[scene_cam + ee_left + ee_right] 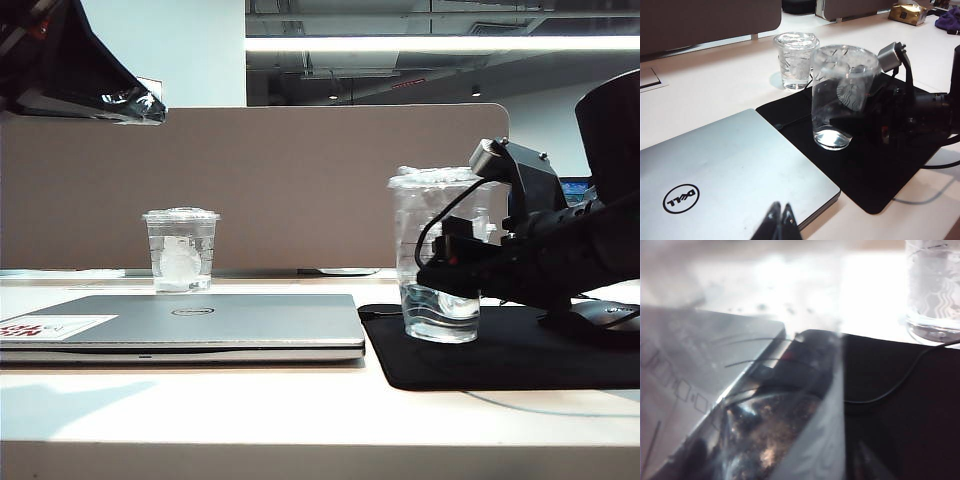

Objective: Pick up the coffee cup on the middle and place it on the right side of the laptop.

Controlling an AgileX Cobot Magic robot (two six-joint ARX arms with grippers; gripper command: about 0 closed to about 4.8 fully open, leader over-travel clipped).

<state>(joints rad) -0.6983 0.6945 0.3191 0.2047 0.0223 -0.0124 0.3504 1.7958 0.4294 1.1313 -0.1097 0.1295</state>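
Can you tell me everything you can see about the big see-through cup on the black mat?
The coffee cup is tall, clear plastic with a flat clear lid and a faint round logo. It stands upright on the black mouse mat, just right of the laptop, with a little clear liquid at the bottom. The right hand is around its lower part; whether it touches the cup is unclear.

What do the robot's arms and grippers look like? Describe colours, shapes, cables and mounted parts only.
The right gripper is matte black and blocky, on a thick black arm. A grey, box-shaped camera sits on a black bracket above it, with a thin black cable looping down. A small red mark shows near the jaws. Of the left gripper, a black, tapered body with a shiny tip and two dark, pointed fingertips show.
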